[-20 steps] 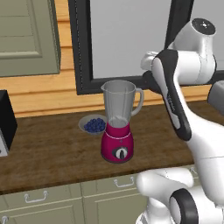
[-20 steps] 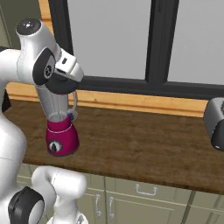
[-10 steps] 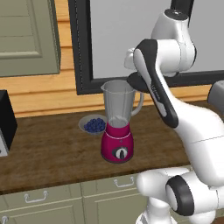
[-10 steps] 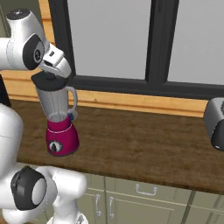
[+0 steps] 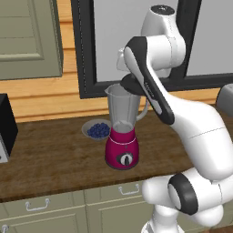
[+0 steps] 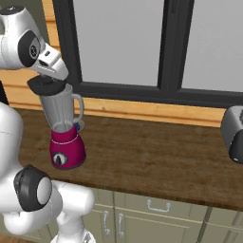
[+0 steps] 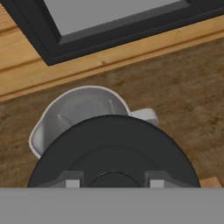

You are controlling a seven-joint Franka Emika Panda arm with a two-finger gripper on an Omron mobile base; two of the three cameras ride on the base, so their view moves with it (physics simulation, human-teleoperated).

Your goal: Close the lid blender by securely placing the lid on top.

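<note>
The blender stands on the wooden counter: a magenta base with a black-and-white dial and a clear grey jar with a side handle. My gripper hangs just above the jar's rim, shut on the lid, a flat black disc. In the left base view the lid sits over the handle side of the rim, partly behind my arm. In the hand view the lid covers the near part of the open jar, whose far rim still shows. My gripper holds the lid level, and only its fingertips show.
A small bowl of blueberries sits just behind the blender to its left. A dark appliance stands at the counter's left end and a grey toaster at its right end. The black window frame rises behind the counter.
My arm has swung over from the side, carrying the lid. The lid now hangs right over the jar's rim, closer than half a second ago.
</note>
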